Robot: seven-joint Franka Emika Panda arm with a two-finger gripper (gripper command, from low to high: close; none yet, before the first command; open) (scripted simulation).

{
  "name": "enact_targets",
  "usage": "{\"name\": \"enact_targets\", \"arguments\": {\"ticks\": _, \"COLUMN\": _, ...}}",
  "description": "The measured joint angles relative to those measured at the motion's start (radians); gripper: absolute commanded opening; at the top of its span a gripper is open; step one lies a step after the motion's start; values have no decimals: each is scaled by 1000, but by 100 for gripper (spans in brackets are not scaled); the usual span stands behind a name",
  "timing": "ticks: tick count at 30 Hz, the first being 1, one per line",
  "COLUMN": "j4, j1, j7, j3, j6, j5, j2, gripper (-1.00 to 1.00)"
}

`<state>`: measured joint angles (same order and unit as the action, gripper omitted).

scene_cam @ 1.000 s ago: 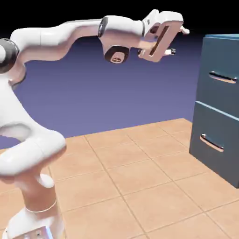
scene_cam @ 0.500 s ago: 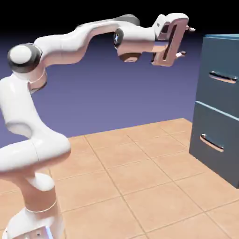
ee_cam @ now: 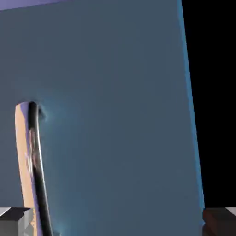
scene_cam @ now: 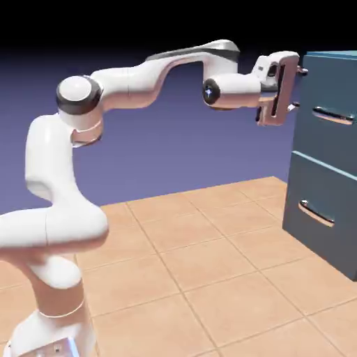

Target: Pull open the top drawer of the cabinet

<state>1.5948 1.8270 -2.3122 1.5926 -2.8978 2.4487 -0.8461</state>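
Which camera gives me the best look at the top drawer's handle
The exterior view: the top drawer's handle shows as a whole silver bar, clear of the open hand. The hand view shows only part, running off the bottom edge.

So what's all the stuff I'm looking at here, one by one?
cabinet: one, slate-blue, at the exterior view's right edge, standing on the floor.
top drawer: one, slate-blue, upper front, shut.
lower drawer: one, slate-blue, under it, shut.
handles: two, silver bars, one on the top drawer, one on the lower.
floor: tan tiles.
backdrop: blue-violet.
arm: one, white, rising from lower left, reaching right.
gripper: one, white, open, close to the cabinet's top left edge, above the top handle, holding nothing.
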Motion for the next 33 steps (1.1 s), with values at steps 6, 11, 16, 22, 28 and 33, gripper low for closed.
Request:
{"name": "enact_targets", "arguments": {"ticks": 6, "j4": -104, "j1": 157, "j7": -261, "j3": 136, "j6": 12, "j5": 209, "j2": -24, "gripper": 0}}
{"name": "enact_targets", "arguments": {"ticks": 11, "j4": -191, "j1": 262, "j7": -369, "j3": 219, "j6": 7, "j5": 297, "j2": -47, "gripper": 0}}
{"name": "enact_targets", "arguments": {"ticks": 16, "j4": -372, "j1": 400, "j7": -267, "j3": 298, "j6": -48, "j5": 222, "j2": -106, "gripper": 0}}
{"name": "enact_targets", "arguments": {"ticks": 22, "j4": -418, "j1": 436, "j7": -238, "j3": 316, "j6": -60, "j5": 205, "j2": -124, "gripper": -100}}
{"name": "enact_targets", "arguments": {"ticks": 28, "j4": -201, "j1": 269, "j7": -332, "j3": 209, "j6": 10, "j5": 286, "j2": -69, "gripper": -100}}
{"name": "enact_targets", "arguments": {"ticks": 33, "j4": -20, "j1": 113, "j7": -397, "j3": 111, "j6": 62, "j5": 329, "j2": -27, "gripper": -100}}
